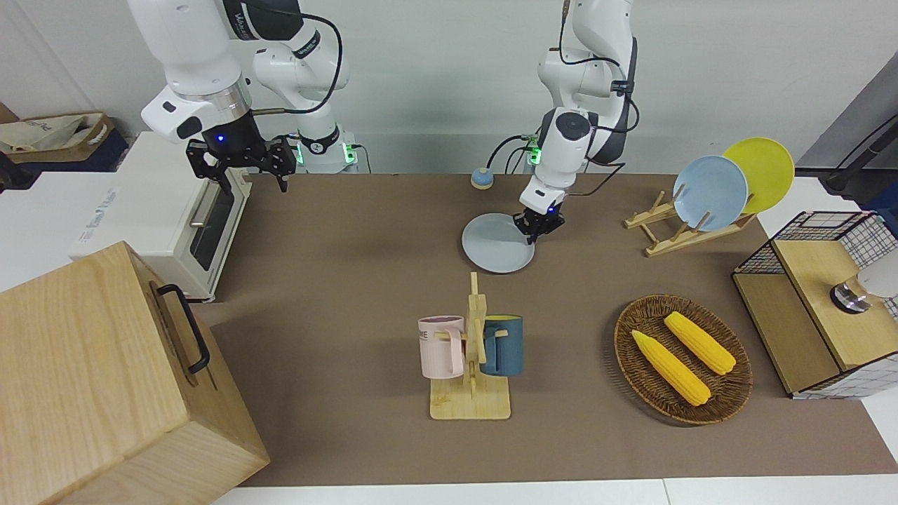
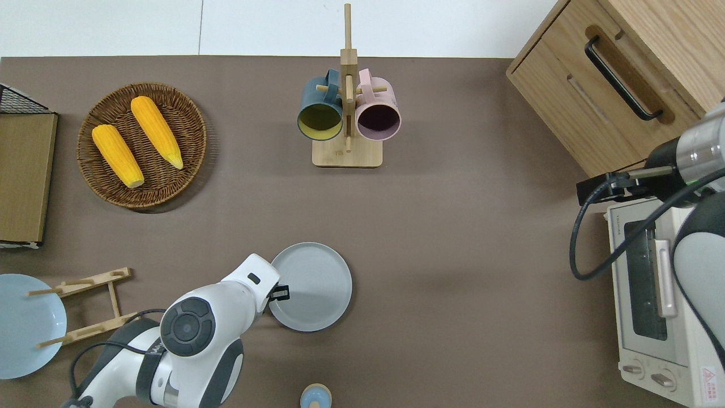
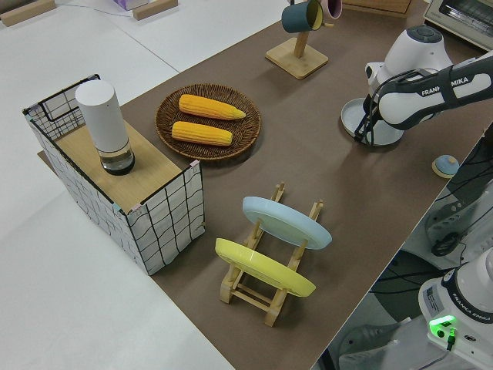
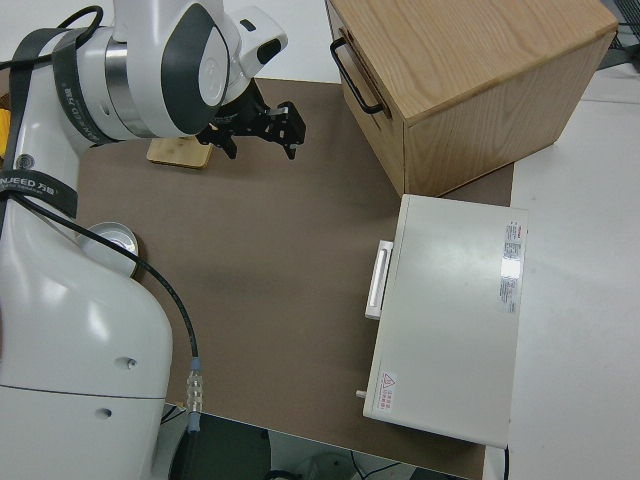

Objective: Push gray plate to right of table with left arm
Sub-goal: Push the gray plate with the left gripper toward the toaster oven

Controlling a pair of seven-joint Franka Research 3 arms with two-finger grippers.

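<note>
The gray plate (image 1: 497, 245) lies flat on the brown table (image 1: 337, 280), nearer to the robots than the mug rack; it also shows in the overhead view (image 2: 314, 283) and the left side view (image 3: 377, 122). My left gripper (image 1: 537, 226) is low at the plate's rim, on the side toward the left arm's end of the table. Its fingers look shut, with the tips just inside the rim (image 2: 280, 292). My right gripper (image 1: 242, 163) is parked and open.
A mug rack (image 1: 471, 351) holds a pink and a dark blue mug. There are also a wicker basket (image 1: 729, 393) with two corn cobs, a plate rack (image 1: 659, 242) with a sky-blue and a yellow plate, a small blue bell (image 1: 481, 178), a toaster oven (image 1: 203, 217) and a wooden cabinet (image 1: 91, 379).
</note>
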